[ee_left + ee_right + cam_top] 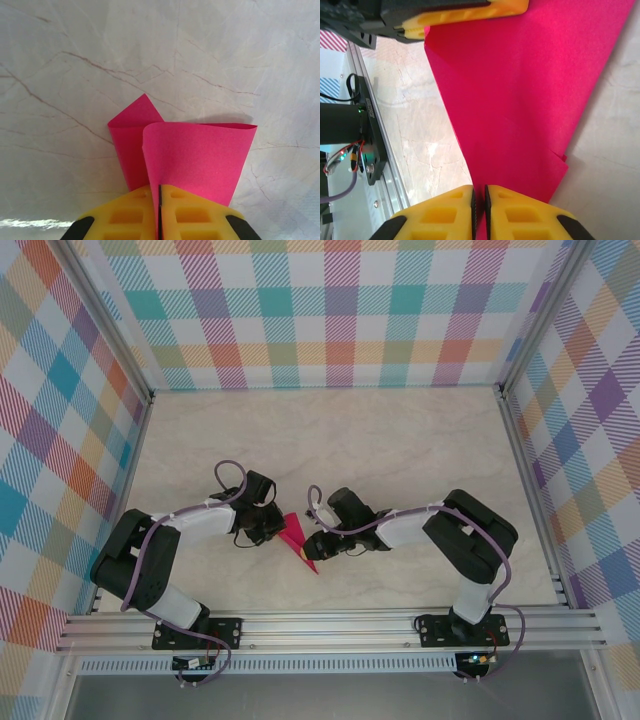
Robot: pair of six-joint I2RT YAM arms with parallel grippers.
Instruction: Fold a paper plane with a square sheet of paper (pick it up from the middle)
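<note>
Where the two arms meet over the near middle of the table (400,440), the left gripper (273,528) and the right gripper (318,544) each pinch the magenta-pink sheet of paper (298,542), which reads from above as a narrow triangle pointing toward the bases.

In the left wrist view the left gripper (159,192) has its yellow, ribbed fingers pressed together, leaving only a thin slit that nips the paper (200,155). The sheet curls out ahead in two layers, a broad flap in front and a pointed corner behind, above the tabletop (75,65).

In the right wrist view the right gripper (480,192) is likewise clamped on the sheet (530,100), its jaws nearly touching. The paper is thin, matte and smooth, with straight edges. The left gripper's yellow fingers (470,12) meet its far edge. The table (615,165) is pale, veined and marble-patterned.
</note>
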